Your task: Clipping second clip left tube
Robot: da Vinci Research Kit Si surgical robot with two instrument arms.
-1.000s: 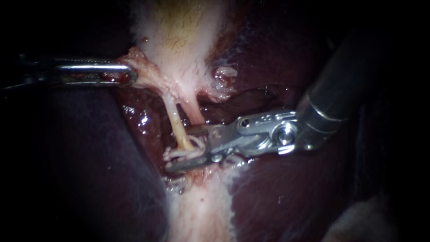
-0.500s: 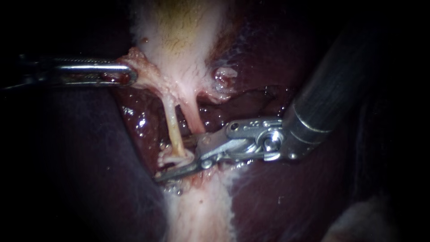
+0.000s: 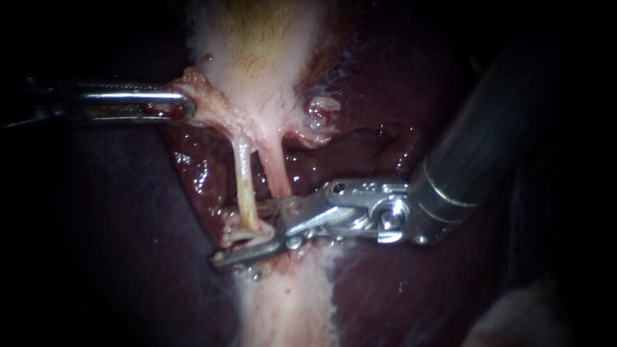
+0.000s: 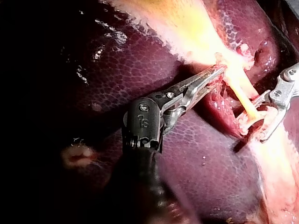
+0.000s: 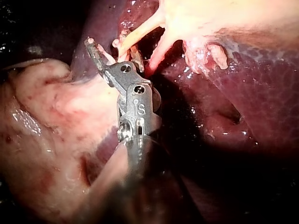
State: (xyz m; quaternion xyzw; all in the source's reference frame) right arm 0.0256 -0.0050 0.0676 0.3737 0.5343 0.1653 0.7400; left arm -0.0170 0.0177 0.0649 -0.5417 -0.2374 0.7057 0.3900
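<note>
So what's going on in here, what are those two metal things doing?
Two robot instruments are working on a pig's liver and gallbladder. The left instrument is clamped on the gallbladder's lower edge, holding it out sideways. The right instrument is open and straddles the left tube near its lower end; it has not closed on it yet.

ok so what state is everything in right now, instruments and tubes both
left instrument: jaws shut on the gallbladder's edge
right instrument: jaws open, one on each side of the left tube
left tube: stretched taut, uncut, not squeezed
right tube: taut, uncut, runs behind the right instrument's upper jaw
gallbladder: held by its lower edge
</note>
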